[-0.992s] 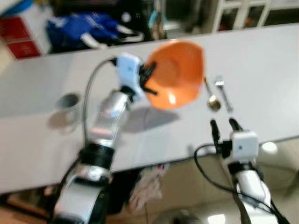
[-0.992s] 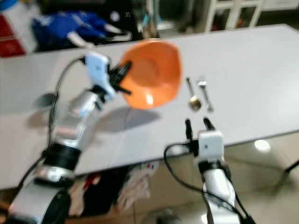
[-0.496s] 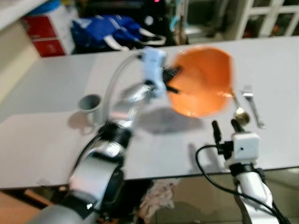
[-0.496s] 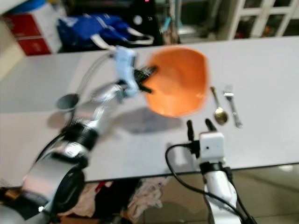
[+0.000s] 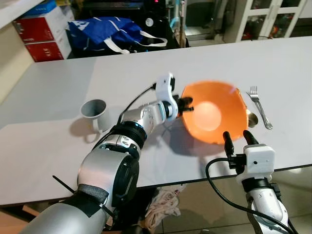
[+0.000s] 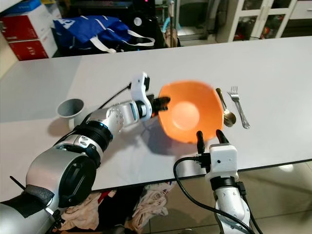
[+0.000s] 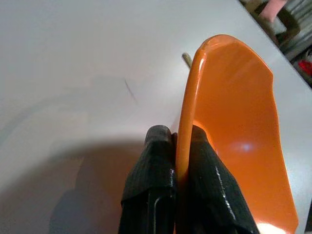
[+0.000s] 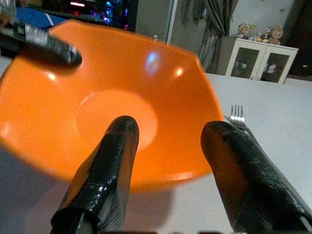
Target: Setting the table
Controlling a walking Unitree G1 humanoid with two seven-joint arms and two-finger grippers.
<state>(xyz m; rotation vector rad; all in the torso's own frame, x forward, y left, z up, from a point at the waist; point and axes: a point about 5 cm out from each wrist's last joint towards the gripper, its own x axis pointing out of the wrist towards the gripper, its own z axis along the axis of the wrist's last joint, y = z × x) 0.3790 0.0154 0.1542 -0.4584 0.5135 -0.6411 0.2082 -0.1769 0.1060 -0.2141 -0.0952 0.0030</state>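
Note:
My left gripper point(image 5: 187, 104) is shut on the rim of an orange bowl point(image 5: 214, 117), holding it low over the white table point(image 5: 273, 63); the pinch is plain in the left wrist view, fingers point(image 7: 156, 170) clamping the bowl's rim point(image 7: 187, 107). A spoon point(image 6: 225, 113) and a fork point(image 6: 239, 111) lie side by side just right of the bowl, the spoon partly hidden behind it in the left eye view. My right gripper point(image 5: 237, 138) stands open at the table's near edge, just in front of the bowl point(image 8: 122, 112).
A grey cup point(image 5: 94, 111) stands on the table to the left. Beyond the far edge lie a blue bag point(image 5: 109, 30) and red boxes point(image 5: 41, 34). White cabinets point(image 5: 263, 17) are at the back right. Cloth point(image 5: 163, 207) lies on the floor under the table.
The left gripper has lowered the orange bowl toward the table beside the spoon and levelled it from tilted. The camera has also shifted. The right gripper has moved too.

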